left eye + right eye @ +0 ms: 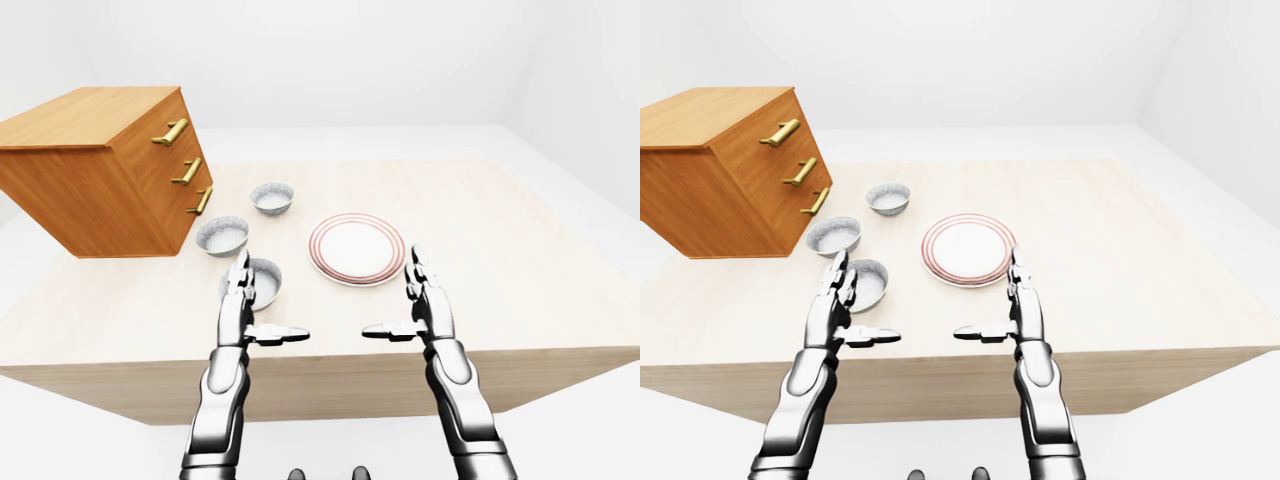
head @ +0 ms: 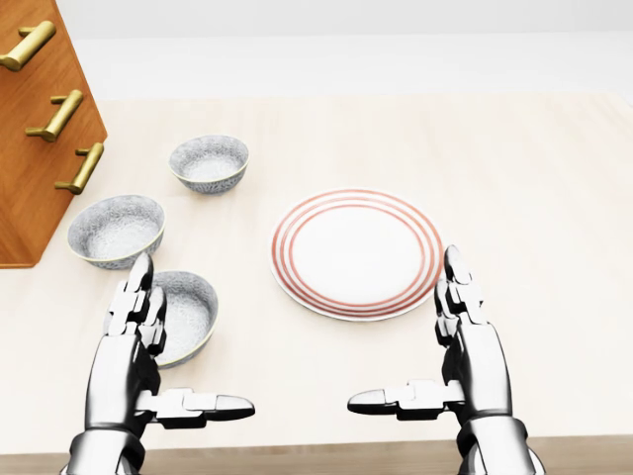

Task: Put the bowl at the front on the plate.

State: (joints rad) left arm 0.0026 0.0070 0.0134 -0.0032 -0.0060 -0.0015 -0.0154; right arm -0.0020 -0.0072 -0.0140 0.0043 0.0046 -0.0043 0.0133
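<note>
place: bare white simulated room, home-like | evidence: pale wood tabletop (image 1: 520, 260); wooden drawer chest (image 1: 90, 180) with brass handles (image 1: 170, 132) at 10 o'clock; striped dinner plate (image 2: 356, 252) near centre

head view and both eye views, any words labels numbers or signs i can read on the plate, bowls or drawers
None: no text shows in any view.
The plate bears only red rings; the bottom bowl, middle bowl and top bowl are speckled grey; the drawer chest is plain wood with brass handles.
</note>
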